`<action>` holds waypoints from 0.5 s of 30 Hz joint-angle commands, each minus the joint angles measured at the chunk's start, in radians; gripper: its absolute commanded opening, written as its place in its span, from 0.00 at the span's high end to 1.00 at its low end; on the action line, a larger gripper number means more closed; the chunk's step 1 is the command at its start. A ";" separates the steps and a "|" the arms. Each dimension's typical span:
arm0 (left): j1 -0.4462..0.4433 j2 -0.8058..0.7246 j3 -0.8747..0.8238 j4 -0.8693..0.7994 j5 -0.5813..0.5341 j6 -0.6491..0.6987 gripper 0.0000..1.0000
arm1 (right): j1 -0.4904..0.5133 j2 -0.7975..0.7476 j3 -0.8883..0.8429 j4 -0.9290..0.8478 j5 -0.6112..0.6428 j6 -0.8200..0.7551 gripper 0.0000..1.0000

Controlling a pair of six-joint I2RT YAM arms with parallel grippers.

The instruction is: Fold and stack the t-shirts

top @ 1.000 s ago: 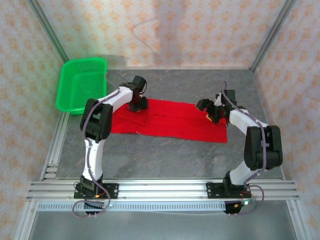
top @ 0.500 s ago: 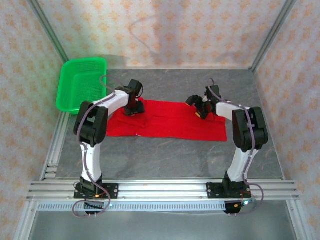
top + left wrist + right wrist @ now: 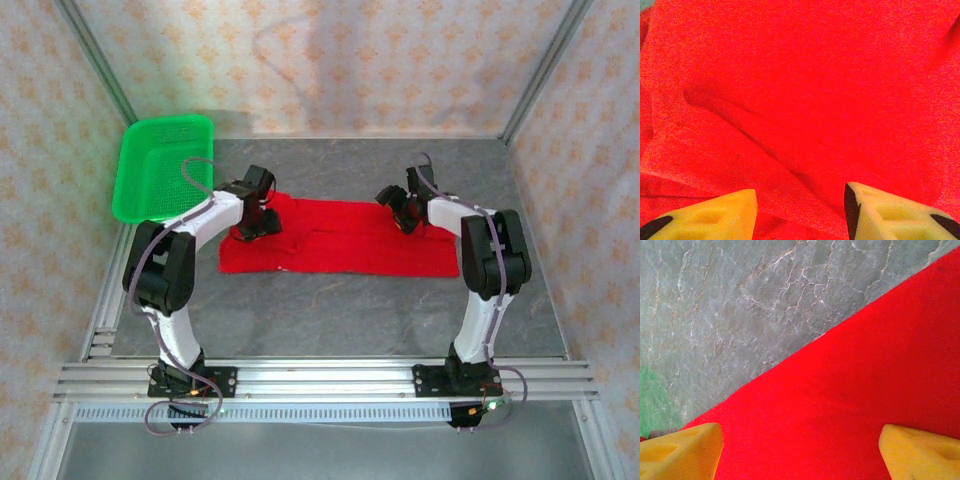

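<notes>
Left gripper hangs over the t-shirt's left end, right gripper at its far right corner; it lies flat on the table. On both wrist views we see fingers spread apart above red cloth.

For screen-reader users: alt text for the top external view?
A bright red cloth t-shirt lies in a long strip on a grey table, left end effector and right end effector above it, green plastic mesh basket back-left.

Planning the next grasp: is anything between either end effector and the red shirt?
Nothing visible. The left end effector and the right end effector sit directly over the shirt, both open, bare cloth beneath.
</notes>
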 commanded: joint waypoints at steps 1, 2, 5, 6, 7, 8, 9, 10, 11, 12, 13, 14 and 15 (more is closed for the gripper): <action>-0.004 -0.035 -0.075 -0.002 -0.005 -0.047 0.51 | -0.012 0.063 -0.008 -0.120 0.132 0.009 0.16; -0.004 -0.056 -0.101 0.008 -0.001 -0.053 0.51 | -0.012 0.064 -0.008 -0.122 0.133 0.007 0.16; -0.004 -0.113 -0.168 0.024 0.005 -0.079 0.51 | -0.012 0.063 -0.008 -0.127 0.139 0.004 0.16; -0.003 -0.129 -0.182 0.022 0.003 -0.088 0.52 | -0.012 0.063 -0.007 -0.127 0.138 0.004 0.16; -0.004 -0.150 -0.201 0.021 -0.006 -0.102 0.53 | -0.012 0.062 -0.008 -0.127 0.136 0.004 0.16; -0.004 -0.179 -0.219 0.033 -0.008 -0.120 0.53 | -0.012 0.061 -0.008 -0.126 0.133 0.003 0.16; -0.004 -0.206 -0.226 0.052 -0.007 -0.139 0.53 | -0.012 0.062 -0.006 -0.127 0.132 0.002 0.16; -0.004 -0.231 -0.219 0.068 -0.007 -0.161 0.53 | -0.013 0.060 -0.006 -0.129 0.132 0.000 0.16; -0.005 -0.242 -0.198 0.074 -0.011 -0.178 0.52 | -0.013 0.059 -0.006 -0.131 0.135 -0.002 0.16; -0.005 -0.240 -0.173 0.070 -0.014 -0.190 0.52 | -0.011 0.057 -0.006 -0.130 0.136 -0.002 0.16; -0.004 -0.225 -0.130 0.061 -0.014 -0.203 0.52 | -0.012 0.058 -0.006 -0.130 0.136 -0.004 0.16; -0.004 -0.198 -0.087 0.053 -0.008 -0.215 0.52 | -0.012 0.060 -0.006 -0.131 0.134 -0.003 0.16; -0.004 -0.167 -0.045 0.048 -0.003 -0.224 0.52 | -0.013 0.059 -0.006 -0.130 0.131 -0.003 0.16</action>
